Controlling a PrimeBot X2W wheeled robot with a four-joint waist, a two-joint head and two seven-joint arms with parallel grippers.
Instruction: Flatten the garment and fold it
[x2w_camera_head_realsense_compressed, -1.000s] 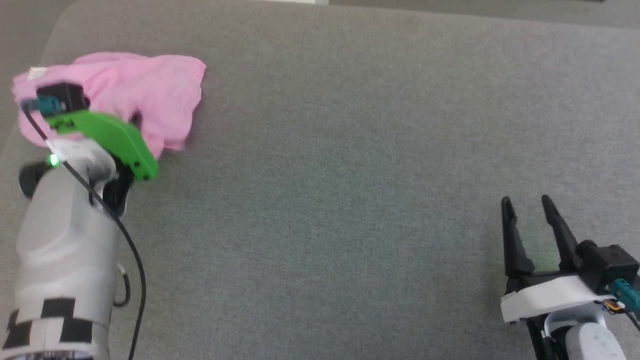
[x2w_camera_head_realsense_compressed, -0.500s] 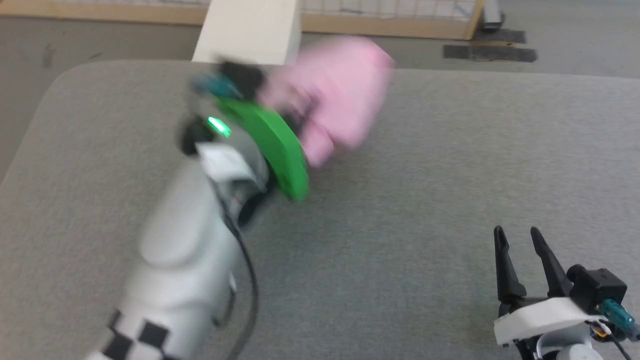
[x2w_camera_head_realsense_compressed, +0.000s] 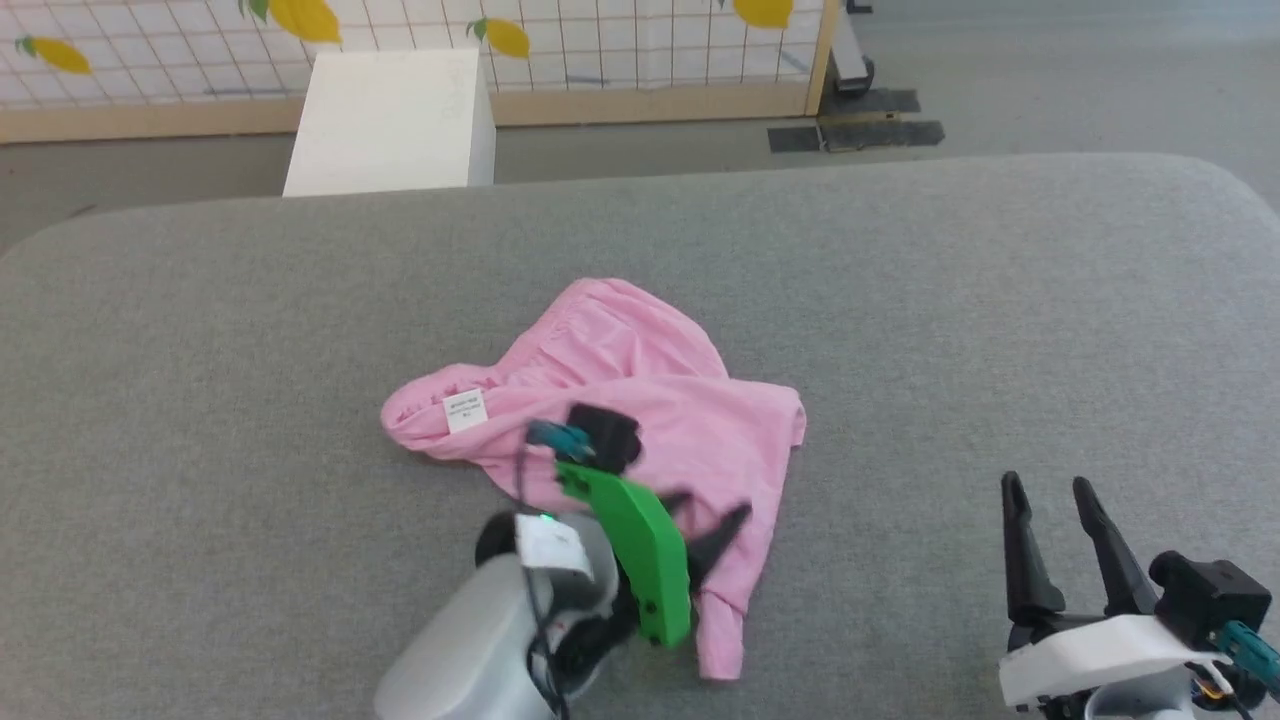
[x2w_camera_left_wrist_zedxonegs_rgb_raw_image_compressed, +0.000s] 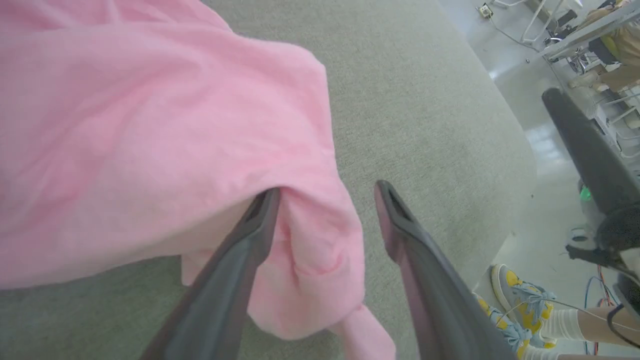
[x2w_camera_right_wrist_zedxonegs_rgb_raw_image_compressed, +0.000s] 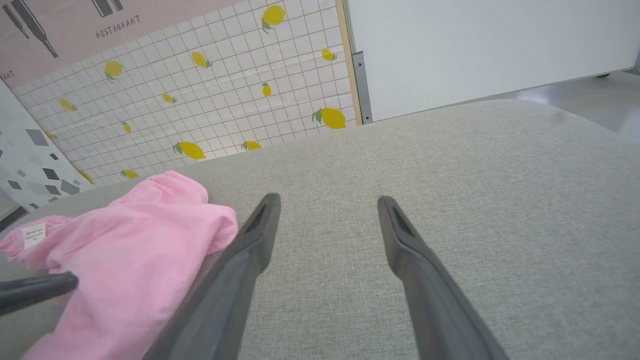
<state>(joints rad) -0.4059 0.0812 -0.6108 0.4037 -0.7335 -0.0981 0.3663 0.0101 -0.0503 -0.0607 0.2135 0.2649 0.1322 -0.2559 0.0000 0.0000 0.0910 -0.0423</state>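
A white box (x2w_camera_head_realsense_compressed: 390, 120) is standing on the floor beyond the far edge of the table (x2w_camera_head_realsense_compressed: 950, 300). Its top is showing as a plain closed face, so whether it is holding anything cannot be told.

The garment (x2w_camera_head_realsense_compressed: 640, 400) is lying on the grey fabric-covered table, slightly left of centre in the head view and toward the near edge. It is lying crumpled, not flat. The light pink fabric is bunching into soft folds. The gathered waistband (x2w_camera_head_realsense_compressed: 590, 300) is curving along the far-left side, and a small white label (x2w_camera_head_realsense_compressed: 464, 411) is facing upward near the left end. One narrow portion is trailing toward the near edge, beside the green wrist bracket (x2w_camera_head_realsense_compressed: 640, 560).

The left gripper (x2w_camera_head_realsense_compressed: 705, 515) is hanging over the near part of the garment with its fingers spread apart. In the left wrist view, a fold of pink fabric is lying between them and is draping against one finger (x2w_camera_left_wrist_zedxonegs_rgb_raw_image_compressed: 235, 270). The other finger is standing beside the fold, above the table. Nothing is being pinched.

The right gripper (x2w_camera_head_realsense_compressed: 1047, 485) is hovering over bare table at the lower right, well apart from the garment, with its fingers spread wide and gripping nothing.
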